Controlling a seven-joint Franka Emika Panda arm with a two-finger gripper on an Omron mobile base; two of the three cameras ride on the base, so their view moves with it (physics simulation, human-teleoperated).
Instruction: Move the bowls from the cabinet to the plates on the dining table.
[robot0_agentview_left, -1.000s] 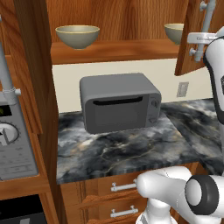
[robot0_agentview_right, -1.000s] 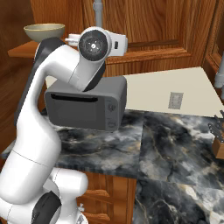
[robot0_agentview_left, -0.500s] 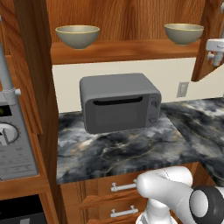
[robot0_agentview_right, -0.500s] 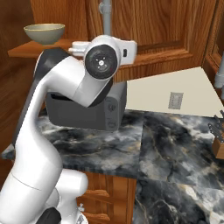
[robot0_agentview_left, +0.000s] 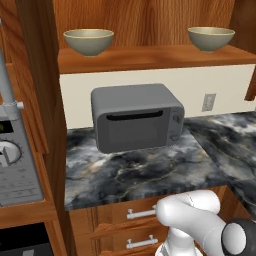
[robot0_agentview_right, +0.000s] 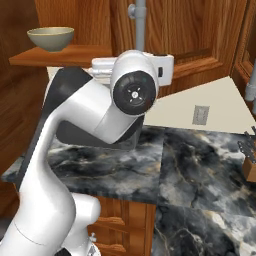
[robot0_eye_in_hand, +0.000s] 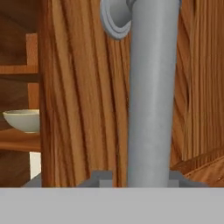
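Jaws seemingly straddle the cabinet door's handle (robot0_eye_in_hand: 151, 87), grip unclear; both bowls (robot0_agentview_left: 89, 41) shelved, no writing legible.

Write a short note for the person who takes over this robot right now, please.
Gripper: at the cabinet door's bar handle, the handle between its tips; grip or release unclear.
Bowls: left bowl and right bowl stand on the cabinet shelf, above the toaster oven.
Done: door open.
Left: carry both bowls to the plates on the dining table.

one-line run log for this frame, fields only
phase: opening cabinet | door handle: close before fingers | bowls: on cabinet shelf | toaster oven: on counter below
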